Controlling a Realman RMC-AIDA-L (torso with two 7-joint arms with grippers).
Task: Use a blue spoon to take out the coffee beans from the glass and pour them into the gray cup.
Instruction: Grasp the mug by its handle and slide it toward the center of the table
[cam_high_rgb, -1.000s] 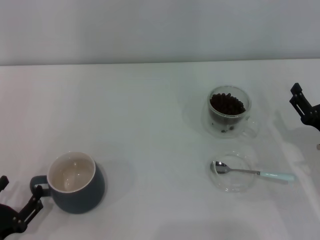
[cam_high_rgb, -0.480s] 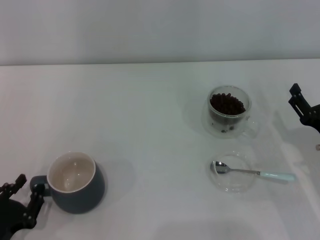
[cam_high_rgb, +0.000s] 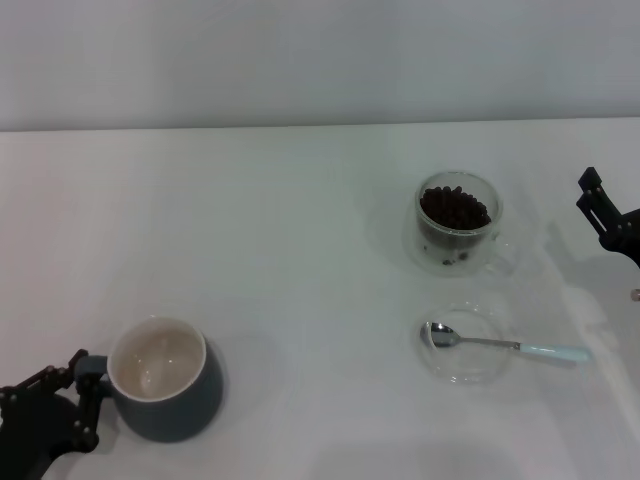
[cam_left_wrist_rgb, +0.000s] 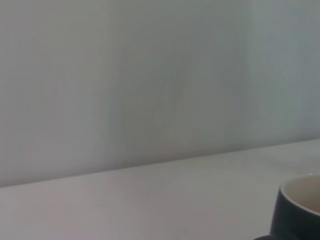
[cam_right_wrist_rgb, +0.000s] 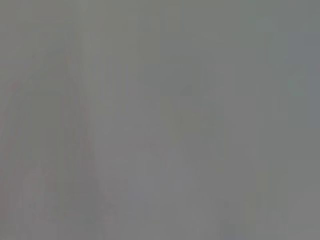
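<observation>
Left gripper (cam_high_rgb: 82, 398) clamped on gray cup (cam_high_rgb: 165, 393) handle, risks tipping it; right gripper (cam_high_rgb: 606, 214) fingers parted, empty, near glass (cam_high_rgb: 458, 223).

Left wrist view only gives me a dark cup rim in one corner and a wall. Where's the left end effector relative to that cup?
Observer: The left end effector sits at the handle side of the gray cup, low on the left in the head view.
Operator: Spoon picked up?
Observer: No. The blue spoon lies with its bowl in a clear saucer, its handle sticking out toward the right.
Operator: Right arm?
Observer: The right end effector hovers open at the right edge, apart from the glass.
</observation>
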